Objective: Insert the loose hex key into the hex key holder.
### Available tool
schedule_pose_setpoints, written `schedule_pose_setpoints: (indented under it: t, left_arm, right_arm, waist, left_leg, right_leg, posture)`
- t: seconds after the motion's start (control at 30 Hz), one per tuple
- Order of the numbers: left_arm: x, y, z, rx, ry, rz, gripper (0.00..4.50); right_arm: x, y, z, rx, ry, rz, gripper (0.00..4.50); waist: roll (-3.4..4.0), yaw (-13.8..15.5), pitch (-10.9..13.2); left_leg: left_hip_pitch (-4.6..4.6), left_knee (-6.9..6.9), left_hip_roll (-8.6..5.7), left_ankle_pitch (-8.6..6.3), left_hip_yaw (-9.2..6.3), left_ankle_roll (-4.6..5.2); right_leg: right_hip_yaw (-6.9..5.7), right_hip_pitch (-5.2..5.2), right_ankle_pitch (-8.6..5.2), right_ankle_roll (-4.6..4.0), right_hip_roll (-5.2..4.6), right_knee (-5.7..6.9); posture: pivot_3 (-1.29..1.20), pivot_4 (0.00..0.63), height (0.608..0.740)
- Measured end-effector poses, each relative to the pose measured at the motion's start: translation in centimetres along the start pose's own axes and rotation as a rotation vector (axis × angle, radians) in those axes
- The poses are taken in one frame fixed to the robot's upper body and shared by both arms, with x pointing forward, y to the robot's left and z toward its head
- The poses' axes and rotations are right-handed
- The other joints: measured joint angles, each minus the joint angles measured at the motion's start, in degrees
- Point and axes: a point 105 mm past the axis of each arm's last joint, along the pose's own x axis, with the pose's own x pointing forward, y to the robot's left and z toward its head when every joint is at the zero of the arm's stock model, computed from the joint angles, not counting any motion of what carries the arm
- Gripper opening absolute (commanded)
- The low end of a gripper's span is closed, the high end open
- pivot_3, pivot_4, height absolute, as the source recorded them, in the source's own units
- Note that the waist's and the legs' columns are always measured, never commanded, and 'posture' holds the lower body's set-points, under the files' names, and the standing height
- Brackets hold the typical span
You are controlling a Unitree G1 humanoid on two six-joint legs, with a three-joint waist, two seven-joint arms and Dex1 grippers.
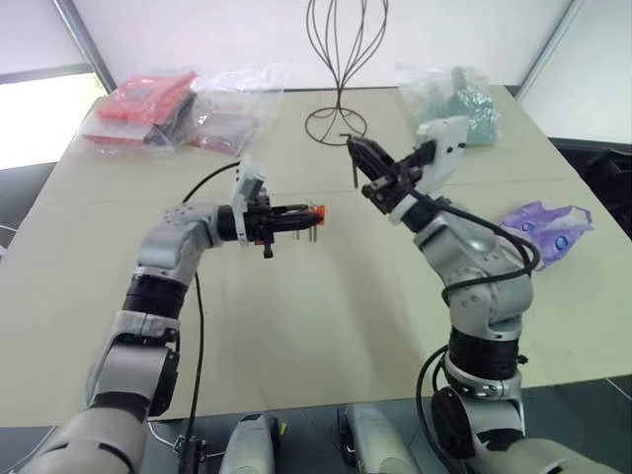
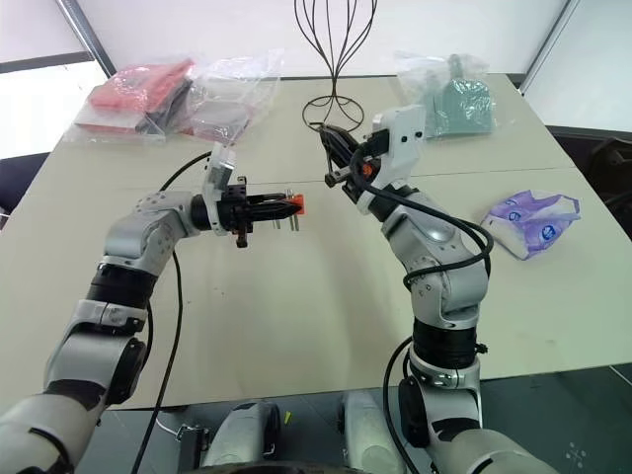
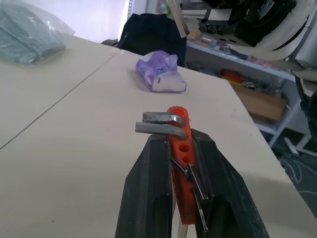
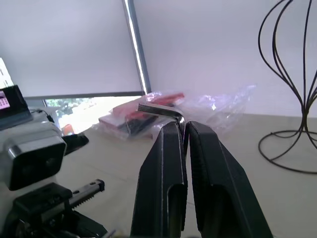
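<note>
Right wrist view: right gripper (image 4: 184, 130) pinches the loose hex key (image 4: 161, 110).

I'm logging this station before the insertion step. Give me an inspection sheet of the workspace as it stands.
Surface: beige table, bare in the middle.
Job's things: hex key holder, orange, clamped in the left tool and held above the table; loose hex key pinched in the right tool, also held up, apart from the holder.
Clutter: purple packet to the right; red packs in clear bags far left; green item in a clear bag far right; black wire stand at the back.
Grippers: both tools shut on their items.
Cables: black cable along the left arm; black cable looped on the right arm.
Surroundings: shelving beyond the table.
</note>
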Motion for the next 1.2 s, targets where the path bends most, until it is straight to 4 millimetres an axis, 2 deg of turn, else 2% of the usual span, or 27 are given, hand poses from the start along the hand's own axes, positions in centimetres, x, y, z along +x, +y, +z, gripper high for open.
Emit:
schedule_pose_setpoints:
  t: [0.17, 0.3, 0.5, 0.73, 1.2]
  left_arm:
    - [1.5, 0.0, 0.0, 0.003, -0.012, -0.05, 0.0]
    - [1.8, -0.1, 0.6, 0.028, -0.019, -0.068, 0.0]
    - [1.6, 0.0, 1.1, 0.025, -0.039, -0.061, 0.0]
    - [1.1, 0.1, 2.0, 0.013, -0.077, -0.046, 0.0]
    - [1.0, -0.8, 1.9, 0.011, -0.064, -0.074, 0.0]
  right_arm:
    - [0.6, 1.3, -0.1, 0.021, -0.025, 0.032, 0.04]
    - [0.8, 1.9, -0.4, 0.036, -0.027, 0.038, 0.04]
    - [0.5, 2.2, -1.7, 0.064, 0.004, 0.032, 0.04]
    - [0.5, 2.2, -1.5, 0.062, -0.002, 0.031, 0.04]
    - [0.5, 2.0, -1.4, 0.07, -0.011, 0.02, 0.04]
  waist:
    - [0.0, -0.04, 0.0]
    - [0.0, -0.02, 0.0]
    - [0.0, -0.02, 0.0]
    - [0.0, -0.02, 0.0]
    - [0.0, 0.0, 0.0]
  left_leg:
    - [0.05, 0.07, 0.01, 0.0, -0.06, 0.0]
    - [0.05, 0.11, 0.01, 0.0, -0.07, 0.0]
    - [0.03, 0.12, 0.01, 0.0, -0.07, 0.0]
    - [0.05, 0.18, 0.01, 0.0, -0.09, 0.0]
    - [0.06, 0.22, 0.01, 0.01, -0.09, -0.01]
  right_leg:
    - [-0.01, 0.0, 0.0, 0.0, 0.06, 0.19]
    - [0.0, 0.0, 0.0, 0.0, 0.05, 0.21]
    - [0.0, 0.0, 0.01, 0.01, 0.04, 0.2]
    - [0.0, 0.01, 0.01, 0.01, 0.05, 0.3]
    - [0.0, 0.01, 0.01, 0.01, 0.04, 0.36]
  posture:
    - [0.0, 0.15, 0.74]
    - [0.0, 0.15, 0.74]
    - [0.0, 0.15, 0.74]
    - [0.0, 0.15, 0.74]
    - [0.0, 0.15, 0.74]
